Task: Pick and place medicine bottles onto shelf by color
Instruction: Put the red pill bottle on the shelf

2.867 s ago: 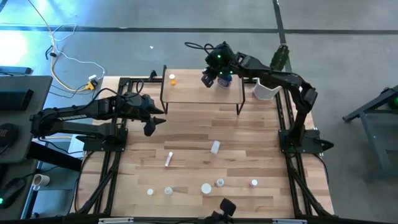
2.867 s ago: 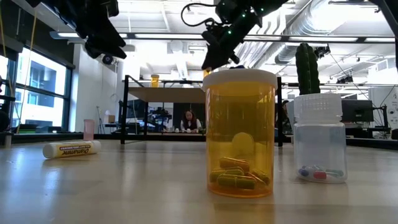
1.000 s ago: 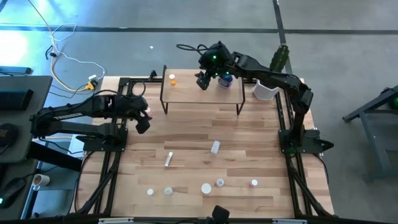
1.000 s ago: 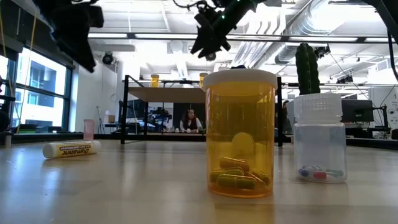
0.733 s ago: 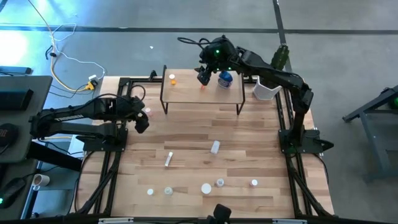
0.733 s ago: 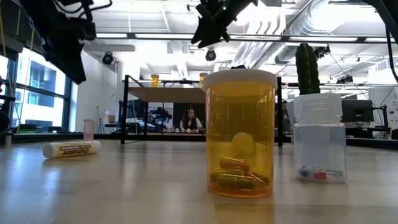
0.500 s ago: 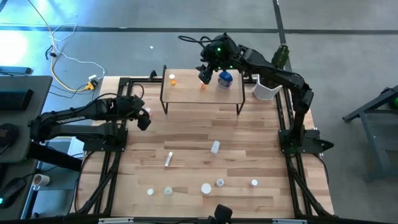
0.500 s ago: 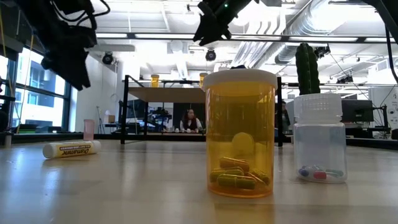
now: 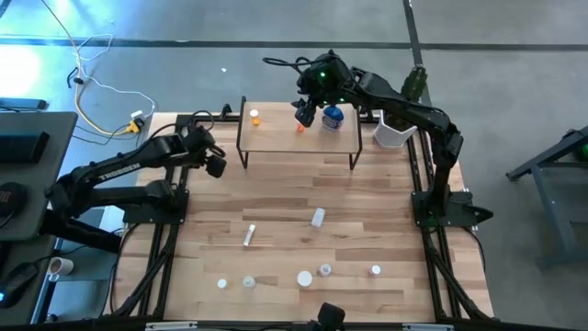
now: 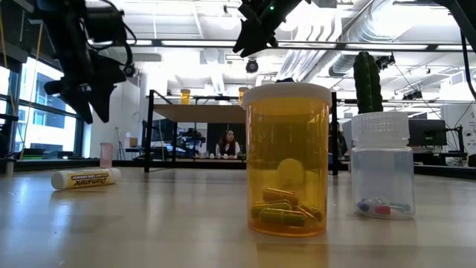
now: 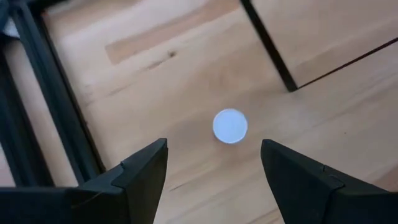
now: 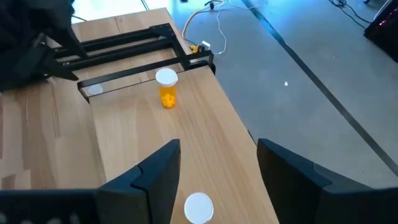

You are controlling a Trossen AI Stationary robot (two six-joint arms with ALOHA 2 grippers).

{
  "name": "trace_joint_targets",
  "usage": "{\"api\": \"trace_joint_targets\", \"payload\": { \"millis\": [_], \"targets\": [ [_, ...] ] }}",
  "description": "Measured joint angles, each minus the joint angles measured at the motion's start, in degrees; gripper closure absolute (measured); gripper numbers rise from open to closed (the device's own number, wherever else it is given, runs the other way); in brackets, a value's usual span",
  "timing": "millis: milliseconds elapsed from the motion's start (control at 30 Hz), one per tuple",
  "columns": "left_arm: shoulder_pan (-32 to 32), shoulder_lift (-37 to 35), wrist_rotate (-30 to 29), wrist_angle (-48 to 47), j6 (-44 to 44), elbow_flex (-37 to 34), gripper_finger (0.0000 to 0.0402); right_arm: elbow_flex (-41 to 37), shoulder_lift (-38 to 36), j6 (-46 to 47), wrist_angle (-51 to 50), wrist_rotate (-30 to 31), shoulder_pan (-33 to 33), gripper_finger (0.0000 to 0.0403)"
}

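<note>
The shelf [image 9: 280,136] stands at the table's far edge. It bears two white-capped orange bottles [image 9: 254,117] [image 9: 299,127] and a round blue bottle [image 9: 333,115]. My right gripper [image 9: 303,110] hangs open above the shelf; one orange bottle's white cap [image 12: 198,207] shows below its fingers. My left gripper [image 9: 216,165] is open near the shelf's left leg, pointing steeply down over a small bottle with a pale round cap [image 11: 230,126], which stands upright on the table. Its fingers are above the bottle and touch nothing. Several more bottles [image 9: 304,278] stand near the front edge.
A white tube [image 9: 250,234] and a white bottle [image 9: 318,217] lie mid-table. A white pot [image 9: 393,133] with a cactus stands right of the shelf. Close to the low camera stand an orange pill bottle [image 10: 286,160] and a clear one [image 10: 381,167]. Black frame rails run along the table's sides.
My left gripper has swung left and toward the table's far edge, sinking and rolling about its own axis, still open. My right gripper has risen a little above the shelf, away from the orange bottle standing there.
</note>
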Motion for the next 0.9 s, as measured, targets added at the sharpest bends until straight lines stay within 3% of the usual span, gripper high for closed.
{"api": "trace_joint_targets", "payload": {
  "millis": [167,900],
  "targets": [
    [2.15,3.74,2.72,1.42,1.43,-0.02,0.0155,0.00,0.00,0.02,-0.05,0.00,0.00,0.0199],
    [2.45,18.35,3.75,7.96,2.18,-0.02,0.0154,0.00,0.00,0.45,-0.07,0.02,0.00,0.0199]
  ]
}}
